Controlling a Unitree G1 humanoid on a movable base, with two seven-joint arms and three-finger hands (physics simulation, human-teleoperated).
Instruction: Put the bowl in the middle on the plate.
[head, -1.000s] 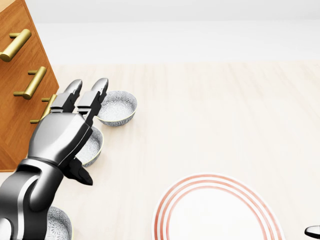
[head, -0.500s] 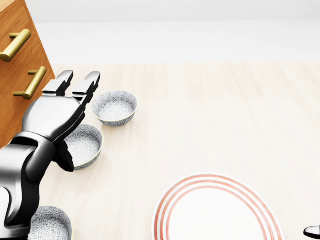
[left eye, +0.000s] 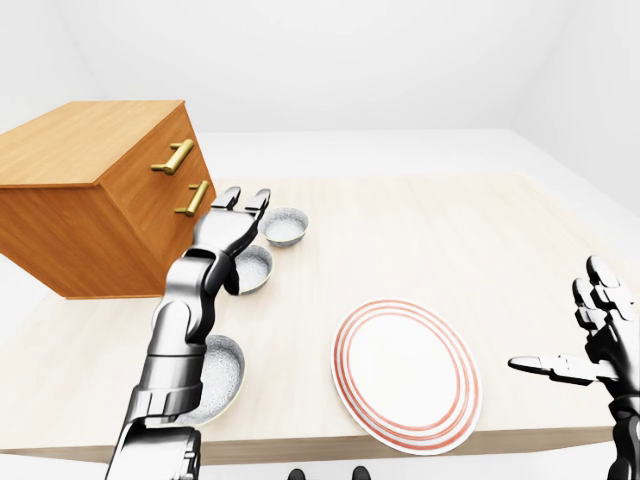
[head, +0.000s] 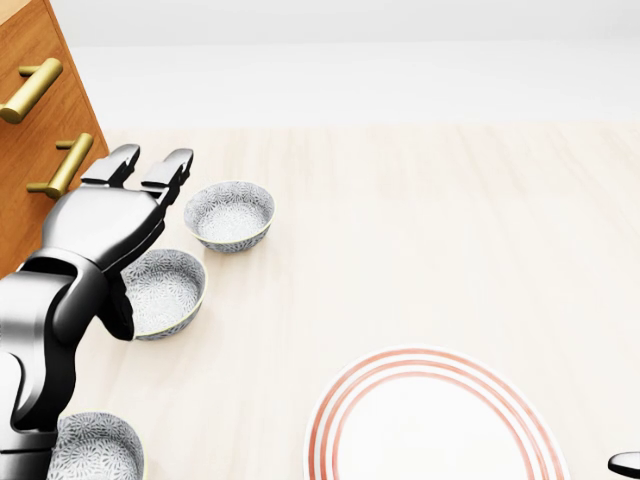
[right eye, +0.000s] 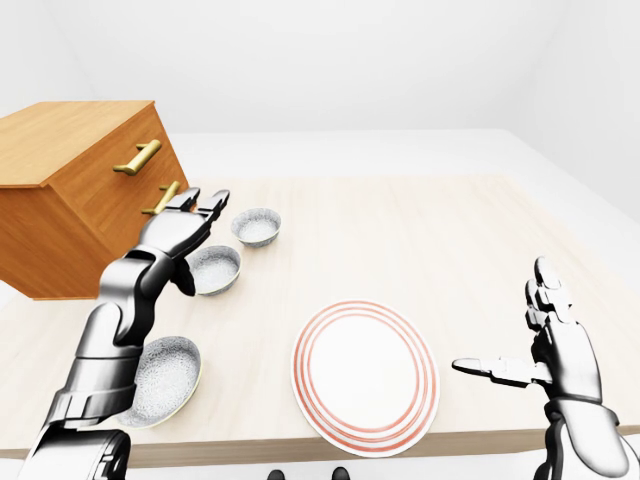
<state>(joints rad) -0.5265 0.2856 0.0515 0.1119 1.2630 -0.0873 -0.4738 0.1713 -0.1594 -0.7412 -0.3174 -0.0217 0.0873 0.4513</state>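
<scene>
Three patterned bowls in a row down the left of the table (left eye: 430, 230): far bowl (head: 230, 215), middle bowl (head: 165, 290), near bowl (right eye: 175, 375). The middle bowl sits upright on the table, well apart from the plate (right eye: 365, 372), which lies bare at the table's lower edge, red rings round its rim. Left hand (head: 105, 222) spread wide, fingers stretched flat toward the top of the head view, holding nothing; it hangs over the middle bowl's left side, between the bowl and the wooden drawer chest (left eye: 90, 200). Thumb hangs down at the bowl's left rim; whether it touches cannot be told. The chest's brass handles (left eye: 172, 158) face the bowls, close beside the fingertips. Forearm covers the near bowl's left part in both eye views; the head view cuts that bowl and the plate at its bottom edge. Right hand (right eye: 550, 345) open, fingers up, thumb out toward the plate, empty, beside the table's lower right corner.
</scene>
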